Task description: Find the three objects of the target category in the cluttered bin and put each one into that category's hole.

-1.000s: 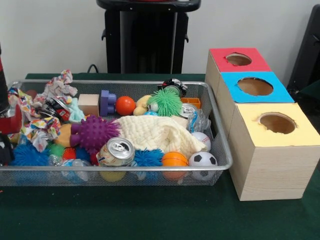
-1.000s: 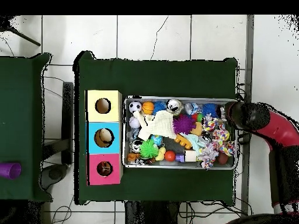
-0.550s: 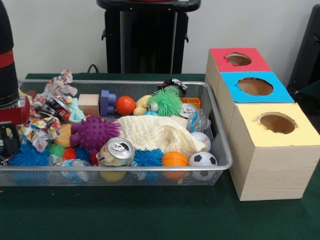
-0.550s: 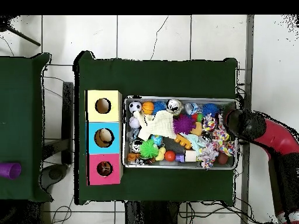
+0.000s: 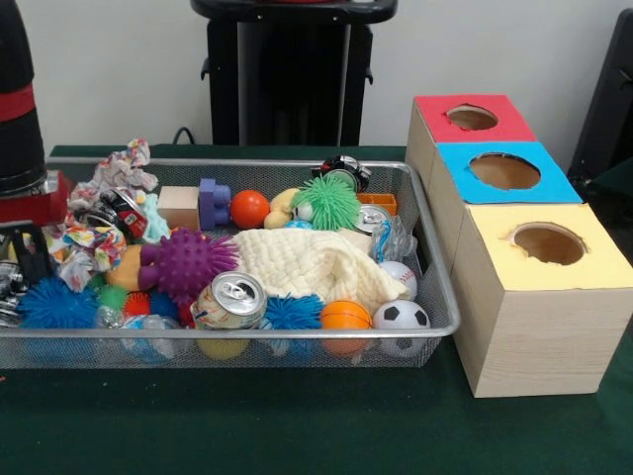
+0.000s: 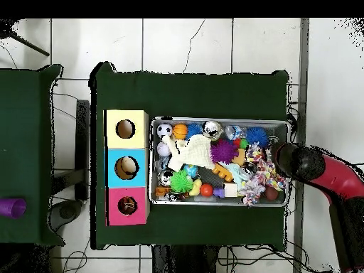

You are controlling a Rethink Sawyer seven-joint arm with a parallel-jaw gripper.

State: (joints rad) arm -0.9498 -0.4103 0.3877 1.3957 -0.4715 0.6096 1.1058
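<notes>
Arm (image 5: pixel 20 109) stands farther back in the front view than half a second ago, its red collar still at about the same height. In the overhead view it has slid toward the bin's far long side and covers the end wall. Claw (image 5: pixel 28 259) shows as a dark bracket under the collar, at the picture's left edge; cannot tell whether it is parted, closed or holding anything, since the edge cuts it off and the overhead view buries it under the arm (image 6: pixel 313 167).

Just beside the claw, toward the bin's middle: knotted rag toy (image 5: pixel 84 247), blue spiky ball (image 5: pixel 54 305) below it, purple spiky ball (image 5: pixel 188 262) further along. Rag bundle (image 5: pixel 124 163) at the back corner sits a little further right than before. Beyond those, well away from the claw: drink can (image 5: pixel 229 300), cream cloth (image 5: pixel 312 262), orange ball (image 5: pixel 345 315), soccer ball (image 5: pixel 401 317), green spiky ball (image 5: pixel 326 203). All unmoved.

Farthest from the claw, past the bin's other end, three boxes touch in a row: red (image 5: pixel 473 119), blue (image 5: pixel 506 171), yellow (image 5: pixel 547 244), each with one round hole. The target category is not shown. The cloth hides whatever is beneath it.
</notes>
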